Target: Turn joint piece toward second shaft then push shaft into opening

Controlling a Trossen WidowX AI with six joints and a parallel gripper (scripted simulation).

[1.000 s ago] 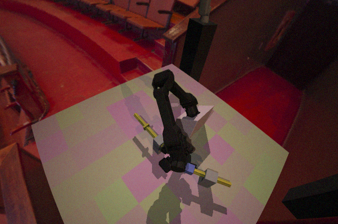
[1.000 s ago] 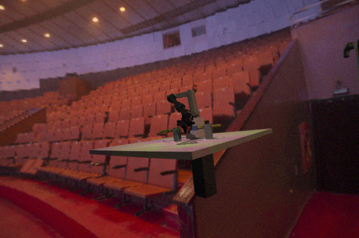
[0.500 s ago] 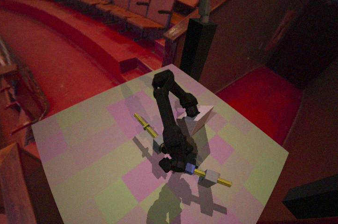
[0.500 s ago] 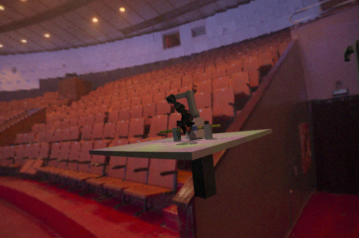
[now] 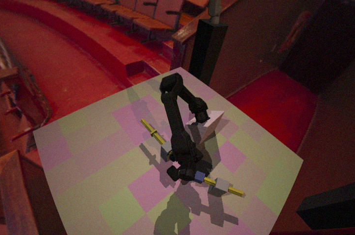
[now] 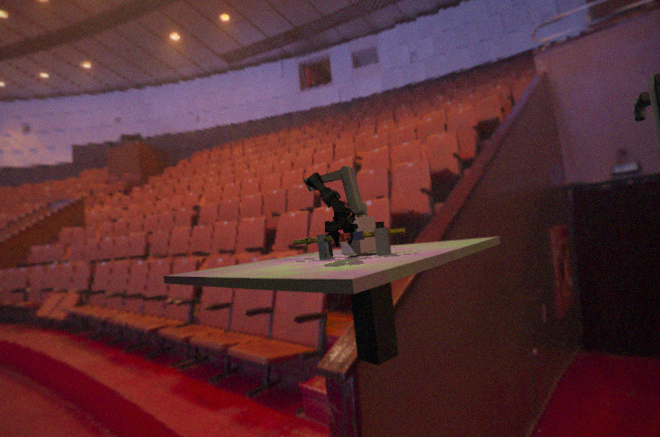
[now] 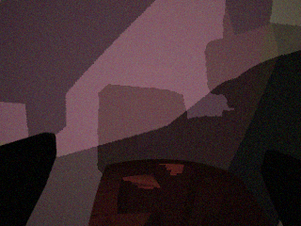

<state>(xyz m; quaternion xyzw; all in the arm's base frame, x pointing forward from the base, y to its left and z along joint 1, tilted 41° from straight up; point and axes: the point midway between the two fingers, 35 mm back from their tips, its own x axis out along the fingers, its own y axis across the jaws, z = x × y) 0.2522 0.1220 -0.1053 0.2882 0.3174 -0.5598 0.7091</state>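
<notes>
My gripper [image 5: 186, 175] [image 6: 343, 238] [image 7: 164, 153] is open over the joint. The dark red joint piece [image 7: 188, 198] lies between the spread fingers low in the wrist view; my gripper hides it in the top view. A blue hinge part [image 5: 199, 176] [image 6: 359, 235] ends the yellow first shaft [image 5: 236, 191] [image 6: 397, 230], held in a grey block [image 5: 221, 187] [image 6: 382, 242]. The yellow second shaft [image 5: 146, 126] [image 6: 304, 240], with a collar, runs at an angle through the other grey block [image 5: 165, 152] [image 6: 325, 248]. Its inner end and the joint's opening are hidden, so their alignment cannot be told.
A pale angular block [image 5: 216, 122] stands under the arm's base, behind the joint. The arm passes above the space between the blocks. The patchwork table top [image 5: 86, 166] [image 6: 269, 269] carries everything, and shadows cross it.
</notes>
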